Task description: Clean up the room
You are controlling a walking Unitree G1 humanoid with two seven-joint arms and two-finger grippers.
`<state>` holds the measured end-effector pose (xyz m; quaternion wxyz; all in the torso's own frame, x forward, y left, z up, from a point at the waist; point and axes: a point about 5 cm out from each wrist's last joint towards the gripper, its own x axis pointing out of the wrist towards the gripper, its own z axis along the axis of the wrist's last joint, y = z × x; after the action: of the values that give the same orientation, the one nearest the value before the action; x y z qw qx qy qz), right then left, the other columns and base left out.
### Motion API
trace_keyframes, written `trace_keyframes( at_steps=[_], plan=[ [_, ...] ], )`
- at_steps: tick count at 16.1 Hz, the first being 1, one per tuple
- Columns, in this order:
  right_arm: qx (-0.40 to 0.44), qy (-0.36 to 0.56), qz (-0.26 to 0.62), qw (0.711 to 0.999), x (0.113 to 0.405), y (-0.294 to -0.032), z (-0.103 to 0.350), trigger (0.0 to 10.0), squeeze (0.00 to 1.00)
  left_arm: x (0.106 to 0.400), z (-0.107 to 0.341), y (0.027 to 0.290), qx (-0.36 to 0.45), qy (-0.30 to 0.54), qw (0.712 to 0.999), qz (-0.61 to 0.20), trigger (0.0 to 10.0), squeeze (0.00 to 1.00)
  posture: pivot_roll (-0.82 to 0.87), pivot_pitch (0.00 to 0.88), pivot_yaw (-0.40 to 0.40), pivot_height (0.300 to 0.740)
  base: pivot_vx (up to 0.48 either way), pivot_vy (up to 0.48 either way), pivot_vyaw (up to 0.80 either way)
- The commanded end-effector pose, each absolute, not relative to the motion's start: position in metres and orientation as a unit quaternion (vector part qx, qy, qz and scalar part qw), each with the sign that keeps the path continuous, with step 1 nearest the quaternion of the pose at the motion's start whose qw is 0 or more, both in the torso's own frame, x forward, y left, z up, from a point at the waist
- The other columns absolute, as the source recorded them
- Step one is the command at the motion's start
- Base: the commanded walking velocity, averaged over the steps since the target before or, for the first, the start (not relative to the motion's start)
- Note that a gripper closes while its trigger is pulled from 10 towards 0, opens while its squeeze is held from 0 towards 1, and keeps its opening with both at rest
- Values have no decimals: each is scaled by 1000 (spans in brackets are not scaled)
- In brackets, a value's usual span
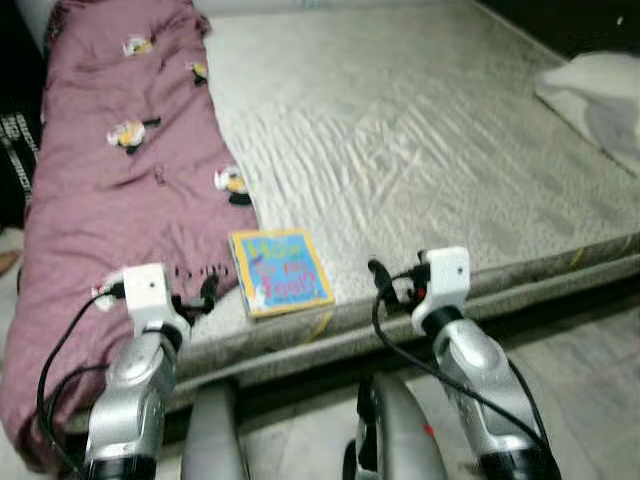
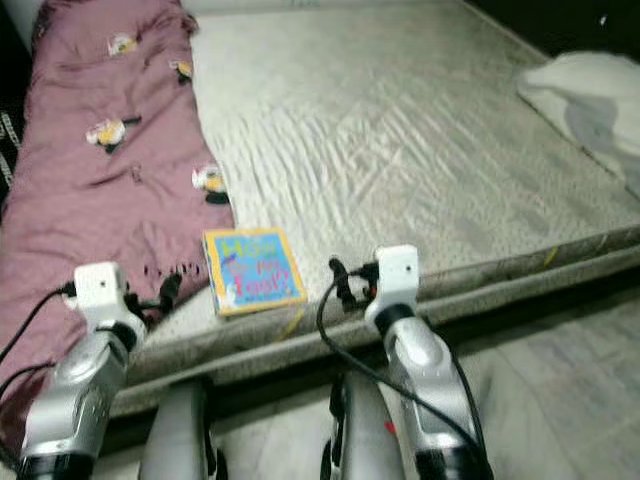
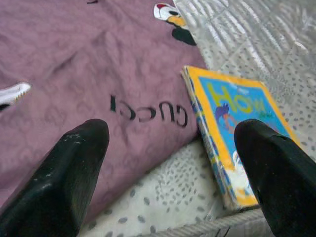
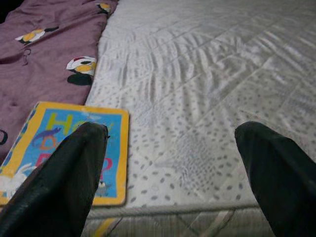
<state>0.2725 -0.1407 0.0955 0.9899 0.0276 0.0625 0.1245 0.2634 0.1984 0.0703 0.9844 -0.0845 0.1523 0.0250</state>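
Both tools hover spread wide and empty at the near edge of the bed [image 1: 420, 150]: left tool [image 1: 205, 292], right tool [image 1: 380, 275]. Purple blanket [image 1: 120, 180] covers its left side. Between the tools, a picture book [image 1: 281, 271] lies just beside the blanket.

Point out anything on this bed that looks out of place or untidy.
A children's book lies loose near the bare mattress's front edge, beside a rumpled mauve blanket bunched along the left side and hanging off the edge. A white pillow sits at the far right. Both grippers, left and right, are open.
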Motion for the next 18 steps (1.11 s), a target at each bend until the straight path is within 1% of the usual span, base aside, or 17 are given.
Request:
trace_keyframes(
  at_steps=[1, 3, 5, 6, 8, 10, 13, 15, 18],
  plan=[
    [26, 60, 114, 991, 270, -150, 99, 10000, 0, 265, 71, 194, -92, 156, 983, 19, 10000, 0, -73, 112, -54, 555, 0, 0, 0],
    [19, 61, 114, 991, 268, -156, 101, 10000, 0, 267, 68, 195, -100, 155, 983, 23, 10000, 0, -84, 117, -55, 555, 0, 0, 0],
    [16, 57, 113, 992, 265, -161, 103, 10000, 0, 271, 66, 198, -114, 154, 981, 35, 10000, 0, -91, 127, -61, 545, 0, 0, 0],
    [12, 58, 106, 993, 263, -166, 104, 10000, 0, 276, 69, 199, -130, 145, 980, 41, 10000, 0, -96, 136, -65, 530, 0, 0, 0],
    [8, 58, 105, 993, 257, -173, 107, 10000, 0, 285, 68, 203, -132, 140, 980, 52, 10000, 0, -137, 151, -69, 510, 0, 0, 0],
    [-7, 59, 102, 993, 254, -180, 109, 10000, 0, 293, 68, 204, -143, 134, 979, 64, 10000, 0, -154, 157, -72, 510, 0, 0, 0],
    [-16, 65, 94, 993, 245, -194, 111, 10000, 0, 301, 64, 199, -164, 139, 975, 62, 10000, 0, -186, 169, -77, 510, 0, 0, 0],
    [-27, 71, 90, 993, 237, -202, 114, 10000, 0, 314, 61, 193, -181, 141, 972, 50, 10000, 0, -209, 182, -83, 510, 0, 0, 0],
    [-33, 74, 94, 992, 228, -204, 114, 10000, 0, 326, 65, 182, -206, 137, 968, 31, 10000, 0, -219, 182, -86, 475, 0, 0, 0]
  ],
)
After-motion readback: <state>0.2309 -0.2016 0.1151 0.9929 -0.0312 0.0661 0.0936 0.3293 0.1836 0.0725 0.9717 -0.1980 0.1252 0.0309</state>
